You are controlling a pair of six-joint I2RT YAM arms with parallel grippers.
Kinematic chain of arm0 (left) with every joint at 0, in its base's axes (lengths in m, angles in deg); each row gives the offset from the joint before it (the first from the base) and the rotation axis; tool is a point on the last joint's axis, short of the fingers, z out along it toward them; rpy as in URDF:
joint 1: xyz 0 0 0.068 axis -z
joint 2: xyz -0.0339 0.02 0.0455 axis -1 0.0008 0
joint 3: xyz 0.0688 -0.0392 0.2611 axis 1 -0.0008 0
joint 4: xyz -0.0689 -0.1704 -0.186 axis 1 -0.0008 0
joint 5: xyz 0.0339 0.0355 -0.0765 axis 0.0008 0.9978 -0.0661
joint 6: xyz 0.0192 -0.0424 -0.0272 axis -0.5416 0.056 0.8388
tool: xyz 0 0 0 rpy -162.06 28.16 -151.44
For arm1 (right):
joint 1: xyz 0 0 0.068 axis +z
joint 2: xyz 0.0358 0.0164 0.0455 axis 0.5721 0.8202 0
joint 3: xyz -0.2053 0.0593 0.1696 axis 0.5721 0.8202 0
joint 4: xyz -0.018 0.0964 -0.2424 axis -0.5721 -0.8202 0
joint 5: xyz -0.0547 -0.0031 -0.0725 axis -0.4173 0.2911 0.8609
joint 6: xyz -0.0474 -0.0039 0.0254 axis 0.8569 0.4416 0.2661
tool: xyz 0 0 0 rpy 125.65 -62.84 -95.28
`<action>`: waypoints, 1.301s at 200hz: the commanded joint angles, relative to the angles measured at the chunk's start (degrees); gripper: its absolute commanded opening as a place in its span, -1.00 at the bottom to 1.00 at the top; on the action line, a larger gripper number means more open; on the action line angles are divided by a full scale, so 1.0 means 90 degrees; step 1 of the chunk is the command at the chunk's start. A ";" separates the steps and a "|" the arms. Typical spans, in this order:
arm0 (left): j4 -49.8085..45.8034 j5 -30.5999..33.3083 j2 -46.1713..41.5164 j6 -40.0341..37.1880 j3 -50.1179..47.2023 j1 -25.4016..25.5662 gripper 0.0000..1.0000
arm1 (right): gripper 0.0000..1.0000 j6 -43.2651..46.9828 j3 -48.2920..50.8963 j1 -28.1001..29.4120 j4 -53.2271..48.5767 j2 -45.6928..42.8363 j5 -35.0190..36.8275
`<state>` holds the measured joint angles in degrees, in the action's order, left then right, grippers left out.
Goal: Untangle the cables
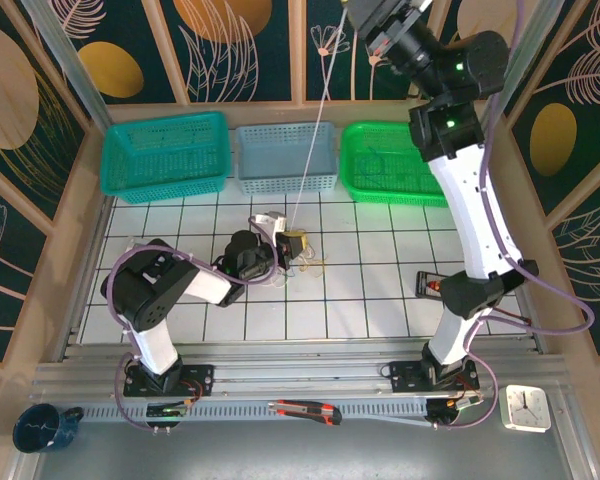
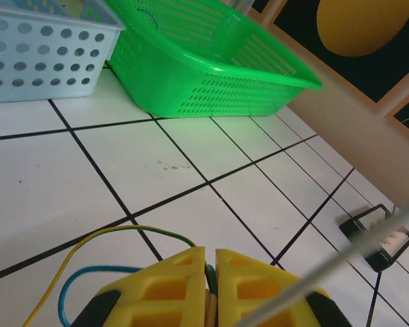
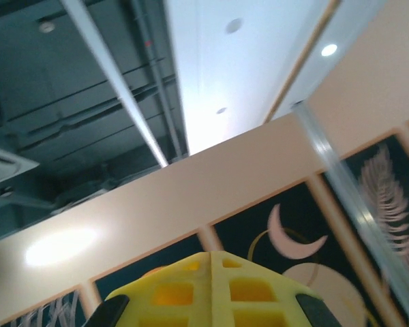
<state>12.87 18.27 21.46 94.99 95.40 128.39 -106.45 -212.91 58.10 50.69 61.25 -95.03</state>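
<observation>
Cables [image 1: 302, 243], white strand [image 1: 315, 120] taut toward far-right, left claw [image 2: 210, 257] gripping them, right claw [image 3: 211, 262] clenched.

My cables [image 1: 302, 250] are a small bunch of very thin wires, yellow, white and blue. They lie in loose loops on the white tiles [image 1: 380, 290] near the middle. My left gripper [image 2: 210, 272] pinches the bunch. One white wire [image 1: 315, 130] goes up from it, straight and tight.

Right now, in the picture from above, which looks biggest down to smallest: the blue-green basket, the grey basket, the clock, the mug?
1. blue-green basket
2. grey basket
3. mug and clock: too alike to rank
</observation>
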 commanded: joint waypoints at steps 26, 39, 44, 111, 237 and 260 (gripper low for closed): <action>-0.0177 -0.0065 0.0536 0.0210 -0.0461 -0.0001 -0.78 | -1.00 -0.0982 -0.0307 -0.0747 0.1664 -0.0337 0.0360; -0.0088 -0.0104 0.0621 0.0253 -0.0518 0.0006 -0.66 | -1.00 -0.0974 -0.0307 -0.0772 0.1688 -0.0389 0.0351; -0.0058 -0.0118 0.0649 0.0259 -0.0535 0.0004 -0.61 | -1.00 -0.0968 -0.0298 -0.0772 0.1703 -0.0406 0.0351; 0.0040 -0.0164 0.0656 0.0371 -0.0581 0.0004 -0.68 | -1.00 -0.1078 0.0865 -0.0738 0.2048 -0.0847 0.0155; -0.0630 -0.0212 -0.0205 0.0441 -0.0384 0.0005 -0.69 | -0.26 0.2045 0.9842 0.0249 0.0204 -0.3487 0.1171; -0.0786 -0.0156 -0.0334 0.0484 -0.0357 -0.0001 -0.71 | -0.14 0.2690 1.0538 0.0679 -0.0065 -0.3385 0.1518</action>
<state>7.62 17.59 20.61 98.69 90.89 128.37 -93.40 -122.86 60.98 54.05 31.90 -86.22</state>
